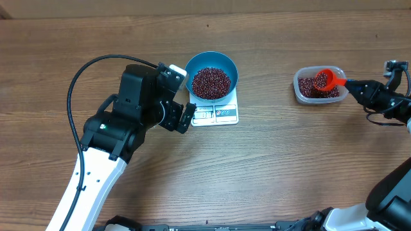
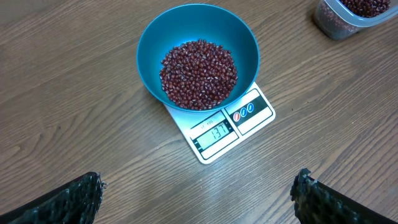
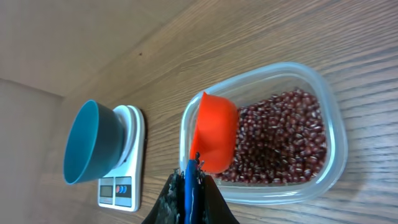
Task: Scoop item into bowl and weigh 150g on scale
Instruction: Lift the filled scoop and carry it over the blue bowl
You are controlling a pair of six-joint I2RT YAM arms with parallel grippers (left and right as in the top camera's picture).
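Light blue round deep bowl [image 1: 225, 62] sits on small flat white rectangular scale [image 1: 223, 115], tiny dark red-maroon beans [image 1: 211, 83] heaped inside. More beans in clear rounded-rectangular plastic tub [image 1: 299, 90] on wooden desk [image 1: 276, 167], 3 o'clock of bowl, well apart. Left gripper [image 2: 198, 183] at 8 o'clock of scale, fingers spread wide, empty. Right gripper [image 3: 186, 202] fingers pinching blue handle of orange-red scoop [image 1: 325, 80]; scoop over tub.

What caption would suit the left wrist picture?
Blue bowl of red beans on the white scale, open left gripper hovering above.
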